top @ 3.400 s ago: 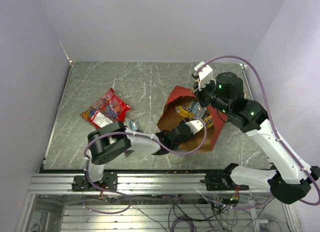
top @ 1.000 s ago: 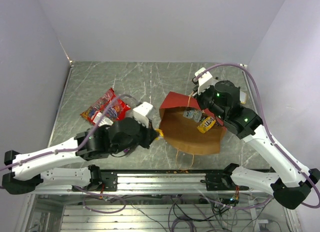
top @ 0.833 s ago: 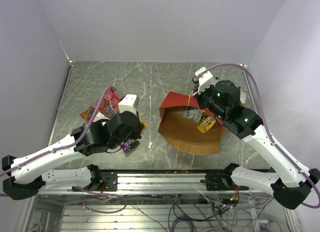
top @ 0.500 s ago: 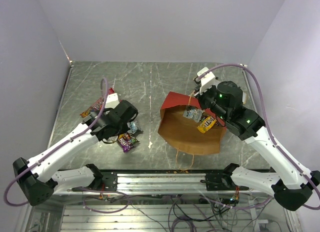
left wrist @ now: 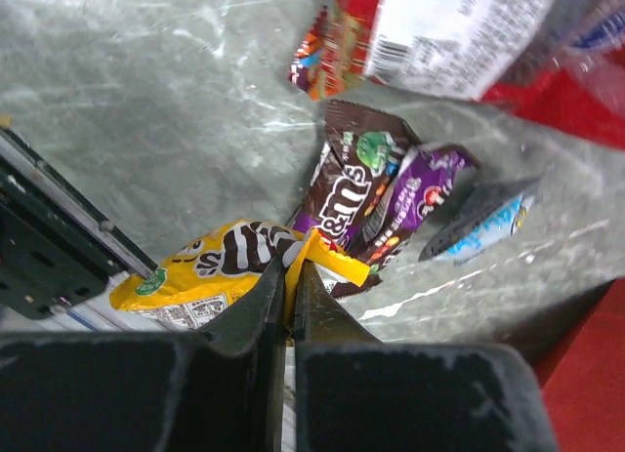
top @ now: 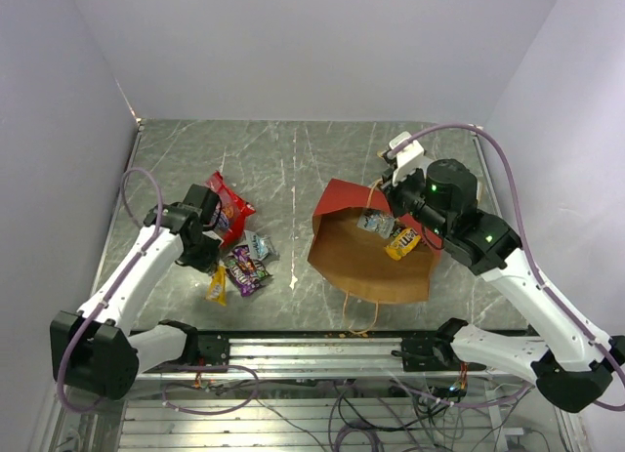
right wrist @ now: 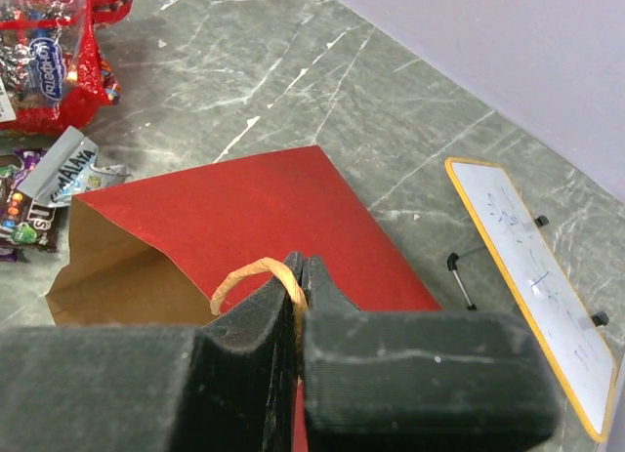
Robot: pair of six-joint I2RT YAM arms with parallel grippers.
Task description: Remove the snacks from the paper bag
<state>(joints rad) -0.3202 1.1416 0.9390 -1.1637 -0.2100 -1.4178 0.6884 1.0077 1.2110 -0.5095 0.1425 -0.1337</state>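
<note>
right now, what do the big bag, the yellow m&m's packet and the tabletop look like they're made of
Paper bag: matte brown kraft paper with a red outer panel and creased folds. Yellow M&M's packet: probably glossy plastic film; it glints and crinkles. Tabletop: grey-green with white veins, a marble look; stone or laminate, cannot tell.

On the tabletop (top: 293,169), the paper bag (top: 366,267) lies right, loose packets (top: 245,269) left, two more packets (top: 401,242) inside it.

Top camera overhead, far; wrist cameras close, oblique; all three share silver-blue packet (top: 259,245) (left wrist: 479,223) (right wrist: 59,169)
</note>
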